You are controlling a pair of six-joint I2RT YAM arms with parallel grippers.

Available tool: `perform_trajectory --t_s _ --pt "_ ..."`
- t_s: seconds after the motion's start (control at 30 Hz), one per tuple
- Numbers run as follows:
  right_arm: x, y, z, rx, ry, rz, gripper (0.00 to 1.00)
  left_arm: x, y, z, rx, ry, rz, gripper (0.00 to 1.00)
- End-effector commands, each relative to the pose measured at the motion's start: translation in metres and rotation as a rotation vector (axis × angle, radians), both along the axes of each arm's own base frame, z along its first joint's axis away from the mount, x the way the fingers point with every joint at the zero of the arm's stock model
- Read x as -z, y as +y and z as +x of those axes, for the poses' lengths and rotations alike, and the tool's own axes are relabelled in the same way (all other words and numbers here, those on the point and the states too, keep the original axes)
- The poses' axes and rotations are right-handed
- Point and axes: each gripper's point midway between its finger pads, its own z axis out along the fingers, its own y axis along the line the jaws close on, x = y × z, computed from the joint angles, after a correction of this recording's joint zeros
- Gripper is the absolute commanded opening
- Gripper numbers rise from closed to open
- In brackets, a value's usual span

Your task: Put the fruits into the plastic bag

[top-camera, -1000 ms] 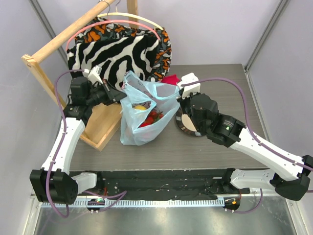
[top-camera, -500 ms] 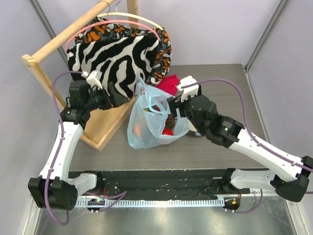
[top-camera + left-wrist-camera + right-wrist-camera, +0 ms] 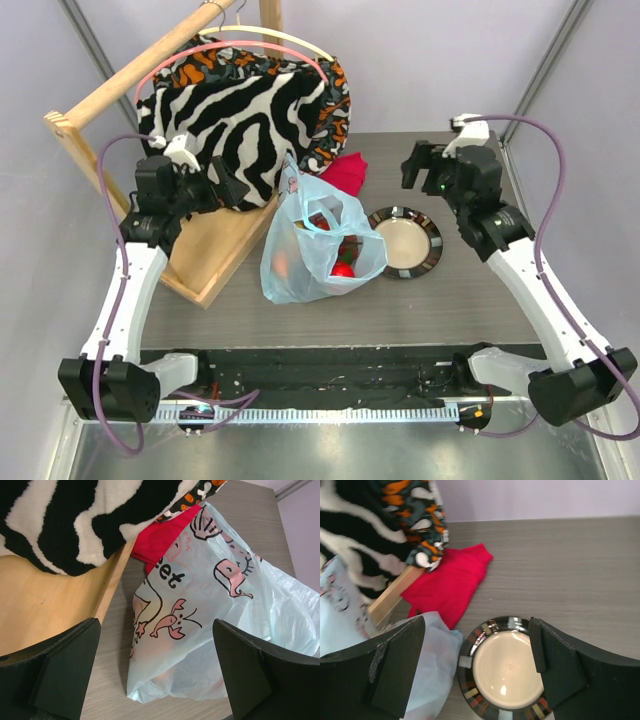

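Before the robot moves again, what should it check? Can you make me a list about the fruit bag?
1. Fruits inside the plastic bag: ok, red and orange shapes show through it.
2. Every fruit inside: cannot tell, the bag hides part of what it holds.
3. Plate free of fruit: ok, it is bare.
4. Left gripper open and holding nothing: ok.
5. Right gripper open and holding nothing: ok.
6. No fruit loose on the table: ok in the top view.
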Motion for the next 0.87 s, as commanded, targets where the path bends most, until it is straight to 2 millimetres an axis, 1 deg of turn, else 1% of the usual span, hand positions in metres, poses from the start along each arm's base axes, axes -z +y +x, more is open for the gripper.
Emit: perform_trajectory --t_s 0.0,0.03,0.07,0.1,0.13,0.17,0.2,0.27,0.33,0.43,0.47,0.53,0.77,0.8,0.83 --pt "-0.014 -0.035 -0.007 0.079 -0.022 0.160 0.93 -0.050 0.018 0.005 -0.082 -0.222 0.039 1.00" --pt "-0.015 -0.052 -0.007 0.125 -0.039 0.169 0.93 -0.053 0.021 0.002 -0.088 -0.249 0.056 1.00" --pt "-0.007 -0.059 -0.007 0.150 -0.045 0.172 0.92 -0.066 0.024 -0.008 -0.103 -0.303 0.067 1.00" --pt "-0.009 -0.066 -0.011 0.171 -0.067 0.173 0.93 -0.062 0.027 -0.009 -0.112 -0.321 0.086 1.00" --pt "-0.015 -0.071 -0.018 0.185 -0.104 0.182 0.93 -0.065 0.032 -0.014 -0.134 -0.343 0.096 1.00" --pt "-0.008 -0.077 -0.020 0.212 -0.117 0.176 0.92 -0.072 0.033 -0.021 -0.139 -0.374 0.099 1.00" --pt "-0.006 -0.080 -0.021 0.221 -0.129 0.175 0.93 -0.066 0.035 -0.024 -0.147 -0.374 0.106 1.00" --pt "0.002 -0.083 -0.026 0.230 -0.157 0.177 0.92 -0.064 0.038 -0.030 -0.167 -0.380 0.108 1.00" --pt "0.007 -0.089 -0.031 0.256 -0.190 0.185 0.92 -0.062 0.041 -0.032 -0.188 -0.374 0.101 1.00" --pt "0.016 -0.093 -0.034 0.269 -0.217 0.180 0.92 -0.056 0.042 -0.034 -0.192 -0.363 0.107 1.00" --pt "0.014 -0.093 -0.037 0.267 -0.232 0.180 0.92 -0.055 0.043 -0.035 -0.195 -0.363 0.110 1.00" --pt "0.019 -0.095 -0.039 0.270 -0.229 0.163 0.92 -0.055 0.043 -0.037 -0.195 -0.371 0.115 1.00" --pt "0.031 -0.096 -0.038 0.275 -0.206 0.142 0.92 -0.056 0.038 -0.041 -0.162 -0.381 0.114 1.00" --pt "0.031 -0.096 -0.038 0.276 -0.207 0.142 0.91 -0.057 0.038 -0.041 -0.160 -0.386 0.113 1.00" --pt "0.024 -0.097 -0.038 0.277 -0.237 0.152 0.92 -0.059 0.037 -0.042 -0.157 -0.392 0.111 1.00"
